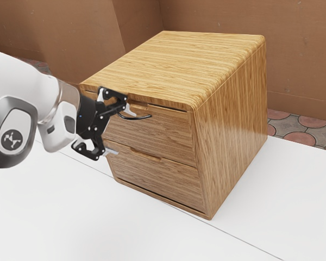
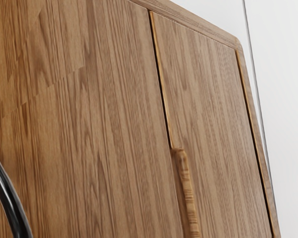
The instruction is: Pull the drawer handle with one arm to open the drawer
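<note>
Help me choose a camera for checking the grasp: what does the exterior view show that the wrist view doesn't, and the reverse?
Exterior view: the whole wooden cabinet, the arm, and the open hand right at the black handle of the upper drawer.
Wrist view: a close-up of the wood grain and the narrow seam between the two drawer fronts.
Both: the black handle, the lower drawer's wooden pull, and the white table.
</note>
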